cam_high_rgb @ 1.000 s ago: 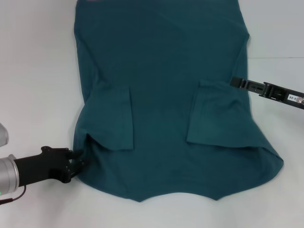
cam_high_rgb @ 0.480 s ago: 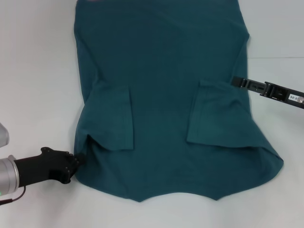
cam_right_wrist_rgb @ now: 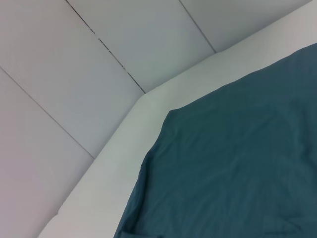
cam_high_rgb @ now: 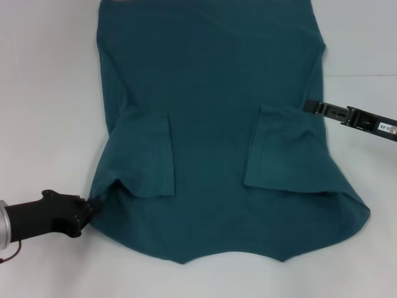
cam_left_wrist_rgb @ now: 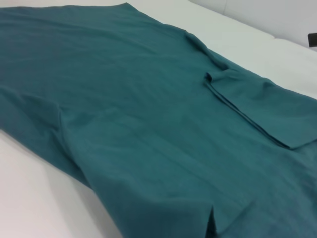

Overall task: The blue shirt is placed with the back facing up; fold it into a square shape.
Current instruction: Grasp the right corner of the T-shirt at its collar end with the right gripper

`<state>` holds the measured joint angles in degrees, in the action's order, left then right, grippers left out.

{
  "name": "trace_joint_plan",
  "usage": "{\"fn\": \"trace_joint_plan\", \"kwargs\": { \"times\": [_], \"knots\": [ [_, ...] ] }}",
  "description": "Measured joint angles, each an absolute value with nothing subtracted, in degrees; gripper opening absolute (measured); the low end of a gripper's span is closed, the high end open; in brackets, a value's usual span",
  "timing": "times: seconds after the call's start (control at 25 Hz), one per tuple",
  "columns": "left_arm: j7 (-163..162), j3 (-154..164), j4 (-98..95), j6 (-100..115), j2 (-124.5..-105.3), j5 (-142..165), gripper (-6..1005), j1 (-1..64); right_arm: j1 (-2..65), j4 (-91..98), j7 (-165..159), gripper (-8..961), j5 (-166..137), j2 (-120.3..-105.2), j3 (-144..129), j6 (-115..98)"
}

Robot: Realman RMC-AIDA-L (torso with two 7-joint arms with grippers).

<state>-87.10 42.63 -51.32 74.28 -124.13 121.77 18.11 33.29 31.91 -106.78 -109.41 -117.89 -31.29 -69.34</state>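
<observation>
Blue shirt (cam_high_rgb: 211, 124) lies flat on the white desk (cam_high_rgb: 43, 93), plain side up, both sleeves folded inward onto the body. Left hand (cam_high_rgb: 93, 203) pinches the shirt's near-left edge closed. Right hand (cam_high_rgb: 308, 106) touches the shirt's right edge; its finger state cannot be determined.

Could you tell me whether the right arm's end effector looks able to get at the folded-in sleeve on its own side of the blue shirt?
Probably yes: the right end effector already sits at the blue shirt's edge, beside that sleeve, with nothing between.
</observation>
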Motion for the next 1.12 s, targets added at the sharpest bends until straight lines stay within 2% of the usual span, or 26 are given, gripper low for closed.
{"fn": "trace_joint_plan", "kwargs": {
  "times": [0.76, 0.92, 1.12],
  "knots": [
    [-91.7, 42.1, -54.9, 79.7, -124.01, 123.3, 1, 17.4, 32.5, 31.9, -107.2, 891, -110.9, -116.91, -31.9, -70.0],
    [-91.9, 41.6, -55.2, 80.7, -124.01, 123.3, 0, 17.4, 31.9, 32.1, -109.1, 890, -114.2, -115.84, -31.9, -71.6],
    [-91.9, 40.8, -55.9, 81.9, -124.01, 123.3, 0, 17.4, 30.5, 32.8, -114.2, 889, -118.1, -113.44, -31.9, -74.2]
  ]
}}
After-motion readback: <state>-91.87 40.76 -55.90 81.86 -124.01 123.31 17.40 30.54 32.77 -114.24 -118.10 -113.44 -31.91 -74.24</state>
